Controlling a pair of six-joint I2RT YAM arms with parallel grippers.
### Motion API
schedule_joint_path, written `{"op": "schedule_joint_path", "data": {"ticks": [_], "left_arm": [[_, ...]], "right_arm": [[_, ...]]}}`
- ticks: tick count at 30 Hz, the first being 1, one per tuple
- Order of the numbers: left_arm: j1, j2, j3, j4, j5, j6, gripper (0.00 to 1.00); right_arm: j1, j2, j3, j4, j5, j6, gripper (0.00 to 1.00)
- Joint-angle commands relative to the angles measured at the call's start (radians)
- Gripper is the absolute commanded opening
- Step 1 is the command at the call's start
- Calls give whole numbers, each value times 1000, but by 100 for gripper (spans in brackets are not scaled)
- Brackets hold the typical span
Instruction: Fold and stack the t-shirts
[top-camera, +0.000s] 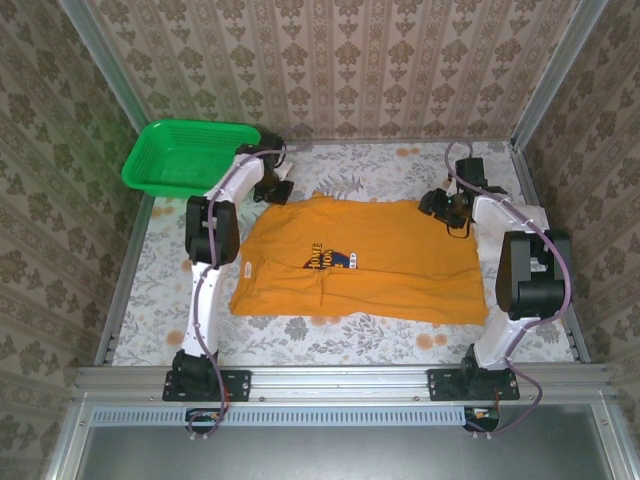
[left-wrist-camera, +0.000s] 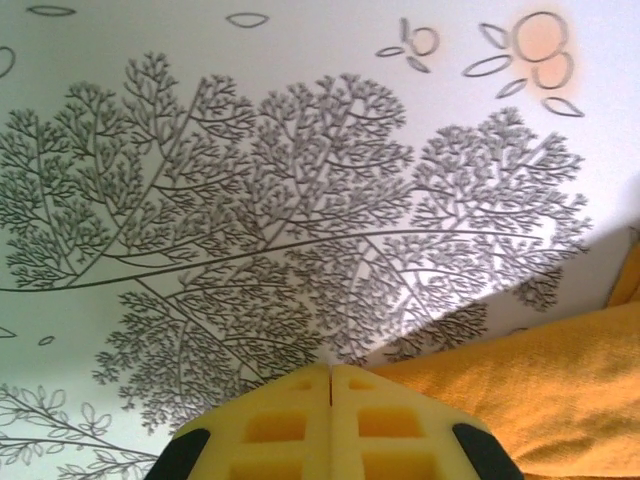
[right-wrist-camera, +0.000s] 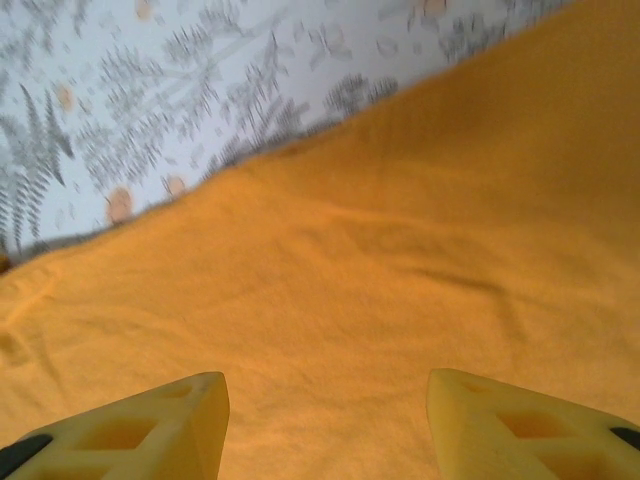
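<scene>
We've got the table (top-camera: 150, 300) with the mustard t-shirt (top-camera: 380, 260) partly folded on it, long axis running left to right. The right gripper (right-wrist-camera: 328, 385) hovers over the shirt's far right corner, fingers released and spread. The left gripper (left-wrist-camera: 330, 385) sits at the shirt's far left corner, clenched on the cloth's edge, with the rest just to its right.
</scene>
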Motion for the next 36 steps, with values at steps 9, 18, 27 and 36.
{"op": "schedule_joint_path", "data": {"ticks": [9, 18, 27, 36], "left_arm": [[-13, -287, -304, 342, 68, 98, 0], [5, -327, -377, 378, 77, 107, 0], [21, -336, -407, 400, 91, 93, 0], [38, -352, -442, 428, 93, 50, 0]], "right_arm": [[-81, 157, 216, -101, 203, -48, 54], [-117, 310, 387, -215, 236, -93, 46], [-115, 467, 580, -334, 272, -106, 41], [-113, 594, 724, -440, 316, -99, 40]]}}
